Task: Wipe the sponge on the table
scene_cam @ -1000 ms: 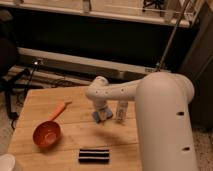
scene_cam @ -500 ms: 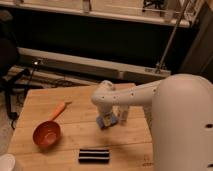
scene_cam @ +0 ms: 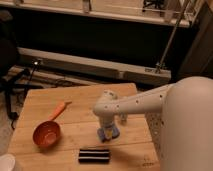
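Note:
The light-blue sponge (scene_cam: pixel 108 135) lies flat on the wooden table (scene_cam: pixel 75 102), a little right of the middle. My gripper (scene_cam: pixel 107 130) points straight down onto it from the white arm that reaches in from the right, and it is shut on the sponge. Only the sponge's blue edges show around the fingers; its middle is hidden.
An orange bowl (scene_cam: pixel 46 134) with a long handle sits on the table's left side. A black block with white stripes (scene_cam: pixel 94 155) lies near the front edge, just below the sponge. A small pale object (scene_cam: pixel 122 119) stands behind the arm. A white rounded thing (scene_cam: pixel 6 163) shows at the bottom-left corner.
My gripper and the sponge have slid together toward the front edge of the table and slightly right, ending closer to the black block.

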Robot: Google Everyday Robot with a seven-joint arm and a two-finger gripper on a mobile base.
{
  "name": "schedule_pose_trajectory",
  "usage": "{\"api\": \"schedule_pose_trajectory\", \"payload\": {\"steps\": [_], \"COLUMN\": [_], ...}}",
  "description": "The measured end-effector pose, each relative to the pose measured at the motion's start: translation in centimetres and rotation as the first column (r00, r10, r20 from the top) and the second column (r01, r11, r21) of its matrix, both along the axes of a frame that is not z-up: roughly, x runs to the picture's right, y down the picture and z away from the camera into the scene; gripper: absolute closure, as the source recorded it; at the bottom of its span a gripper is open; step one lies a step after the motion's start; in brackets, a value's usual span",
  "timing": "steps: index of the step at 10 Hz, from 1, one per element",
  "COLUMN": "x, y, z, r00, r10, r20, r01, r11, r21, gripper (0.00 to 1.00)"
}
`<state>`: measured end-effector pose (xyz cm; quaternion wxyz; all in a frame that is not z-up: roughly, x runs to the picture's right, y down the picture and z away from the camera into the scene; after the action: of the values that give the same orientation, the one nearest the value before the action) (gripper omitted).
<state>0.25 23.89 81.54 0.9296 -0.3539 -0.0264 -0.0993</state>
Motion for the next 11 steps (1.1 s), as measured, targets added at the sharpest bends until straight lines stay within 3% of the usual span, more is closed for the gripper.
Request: {"api": "schedule_pose_trajectory", "payload": {"steps": [4, 6, 11], "x": [-2.7, -5.2, -11.4], "y": [2.2, 3.5, 4.1], "z": [-1.7, -2.4, -2.9], "r00": [0.997, 0.990, 0.954], "r10": [-0.036, -0.068, -0.129], "r20": [0.068, 0.127, 0.273], "r01": [0.038, 0.075, 0.147], "r11": [0.9988, 0.9959, 0.9881], "r21": [-0.032, -0.051, -0.047], "gripper": [0.69, 0.69, 0.69]}}
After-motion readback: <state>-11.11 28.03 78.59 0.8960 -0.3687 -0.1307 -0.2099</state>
